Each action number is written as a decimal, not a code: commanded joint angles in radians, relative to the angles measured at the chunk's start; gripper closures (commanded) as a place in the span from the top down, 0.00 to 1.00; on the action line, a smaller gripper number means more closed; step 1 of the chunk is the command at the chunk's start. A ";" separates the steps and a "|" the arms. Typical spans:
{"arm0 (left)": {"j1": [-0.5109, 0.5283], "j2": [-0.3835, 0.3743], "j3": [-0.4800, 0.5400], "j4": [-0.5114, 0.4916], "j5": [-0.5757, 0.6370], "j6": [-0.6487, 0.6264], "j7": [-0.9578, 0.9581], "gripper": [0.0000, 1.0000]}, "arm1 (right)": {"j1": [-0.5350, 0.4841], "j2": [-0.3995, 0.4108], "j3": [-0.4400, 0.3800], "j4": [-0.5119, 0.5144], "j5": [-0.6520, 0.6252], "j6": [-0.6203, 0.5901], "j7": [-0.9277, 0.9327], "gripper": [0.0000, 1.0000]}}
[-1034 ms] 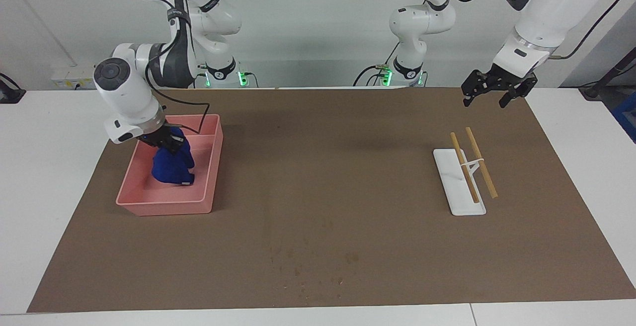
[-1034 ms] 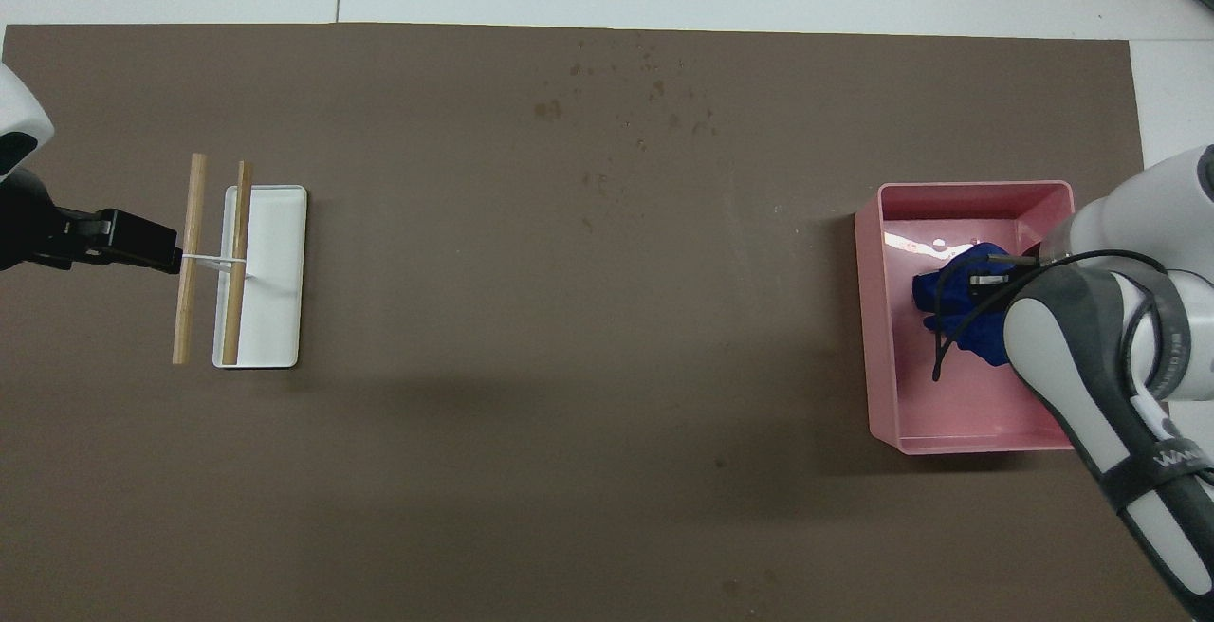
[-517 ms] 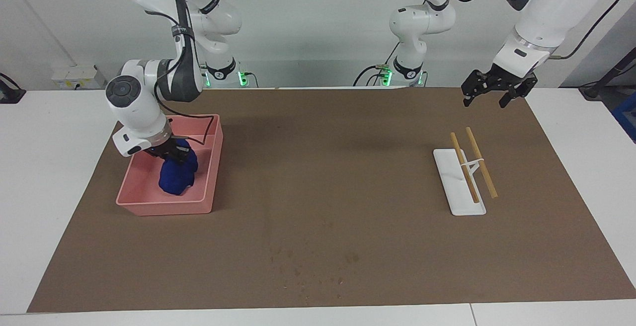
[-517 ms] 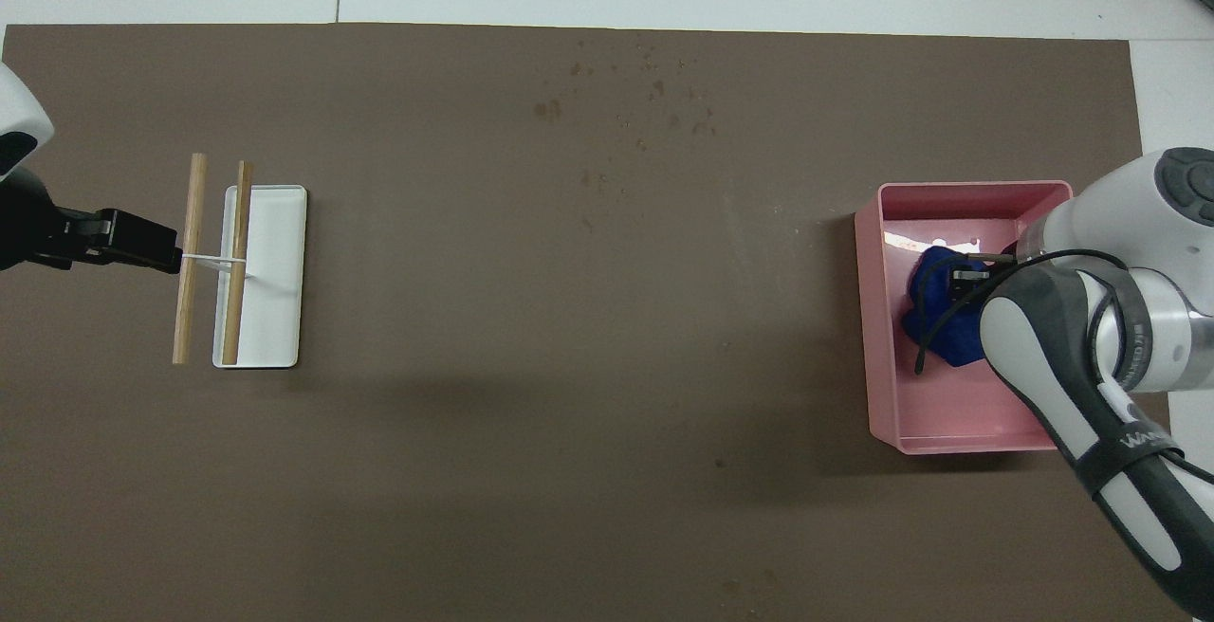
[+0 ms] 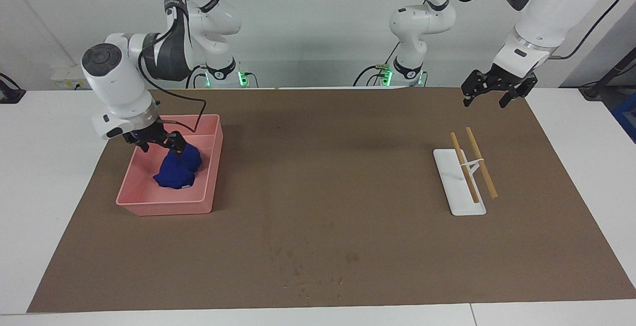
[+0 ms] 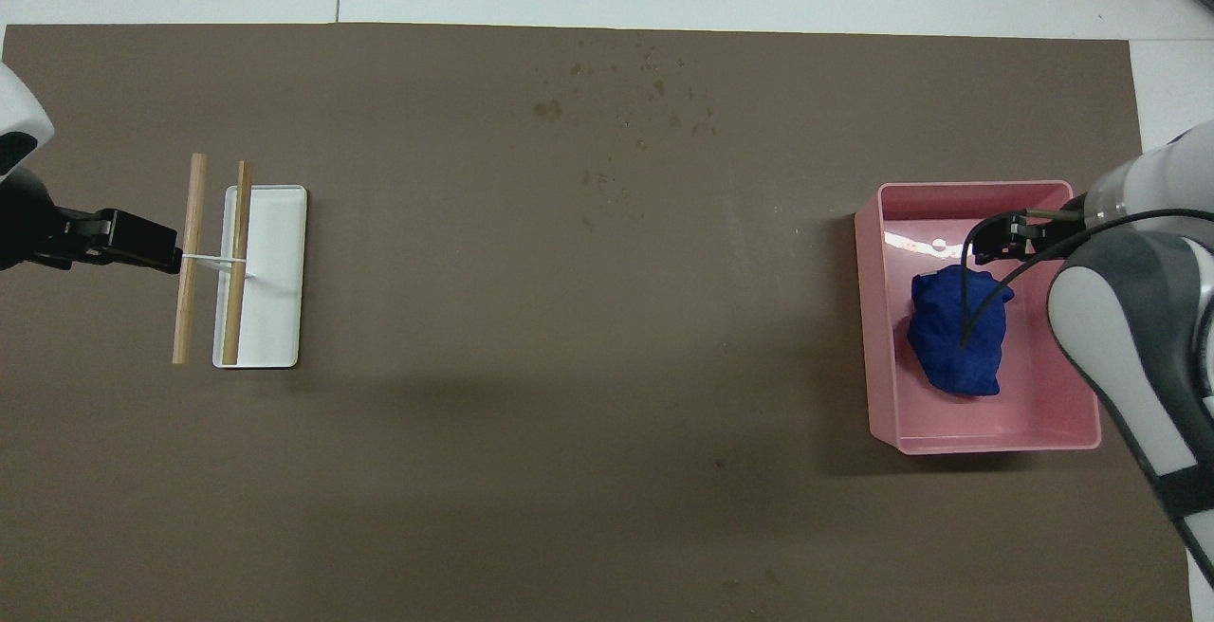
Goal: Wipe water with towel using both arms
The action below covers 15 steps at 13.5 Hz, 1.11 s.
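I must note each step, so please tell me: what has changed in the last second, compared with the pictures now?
The right gripper let go of the towel and rose a little over the pink tray, jaws now open. The towel settled into a lower heap in the tray. The left gripper stayed open, waiting in the air near the white rack with two wooden rods, which did not move.

Robotics lab bench: two white jointed arms (image 5: 134,67) bolted at a white table (image 5: 49,132) edge with green-lit bases, black cables, a brown mat (image 5: 318,192) as work surface, bare grey wall, staged props only, nothing domestic.
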 commanded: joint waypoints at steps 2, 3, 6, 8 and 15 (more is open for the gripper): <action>0.002 -0.021 0.001 -0.018 0.007 -0.008 0.008 1.00 | 0.013 -0.006 0.009 0.193 0.024 -0.166 0.024 1.00; 0.002 -0.021 0.001 -0.018 0.007 -0.008 0.008 1.00 | 0.019 -0.008 0.008 0.233 0.025 -0.214 0.041 1.00; 0.002 -0.021 0.001 -0.018 0.007 -0.008 0.008 1.00 | 0.019 -0.019 0.030 0.316 0.037 -0.309 0.049 1.00; 0.002 -0.021 0.001 -0.018 0.007 -0.008 0.008 1.00 | 0.018 -0.014 0.031 0.375 0.082 -0.372 0.050 1.00; 0.002 -0.021 0.001 -0.018 0.007 -0.008 0.008 1.00 | 0.019 -0.100 0.032 0.277 0.082 -0.415 0.044 1.00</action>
